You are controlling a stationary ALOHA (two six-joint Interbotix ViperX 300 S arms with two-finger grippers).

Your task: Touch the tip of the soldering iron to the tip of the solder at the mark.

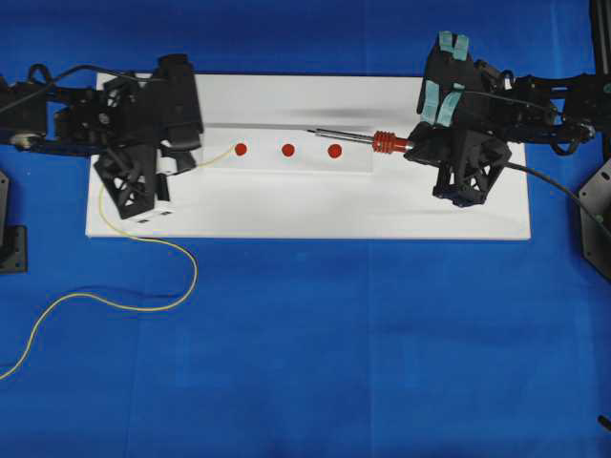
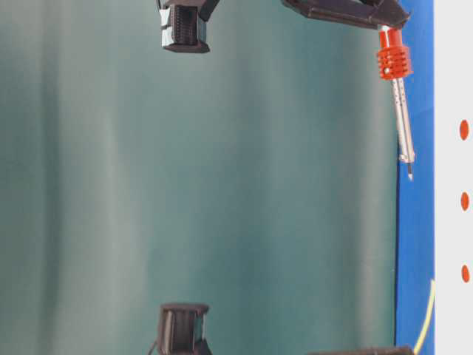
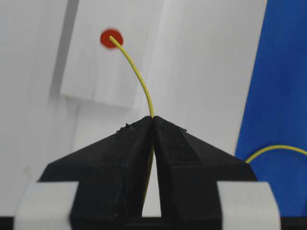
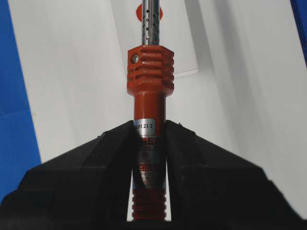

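Observation:
The solder (image 3: pixel 139 76) is a thin yellow wire, and my left gripper (image 3: pixel 153 119) is shut on it. Its free end is in the air close to the leftmost red mark (image 3: pixel 111 38). Overhead, the left gripper (image 1: pixel 181 162) sits at the board's left end, and the solder (image 1: pixel 143 305) trails off over the blue cloth. My right gripper (image 4: pixel 150 127) is shut on the red handle of the soldering iron (image 4: pixel 149 72). The iron's silver shaft (image 1: pixel 339 136) points left, with its tip between the middle mark (image 1: pixel 287 150) and the right mark (image 1: pixel 334 151). It is held above the board, well apart from the solder's tip.
A white board (image 1: pixel 286 215) with a raised strip carrying three red marks lies on the blue cloth. The iron's black cord (image 1: pixel 554 181) runs off to the right. Black arm mounts stand at the left edge (image 1: pixel 11 224) and the right edge (image 1: pixel 597 219).

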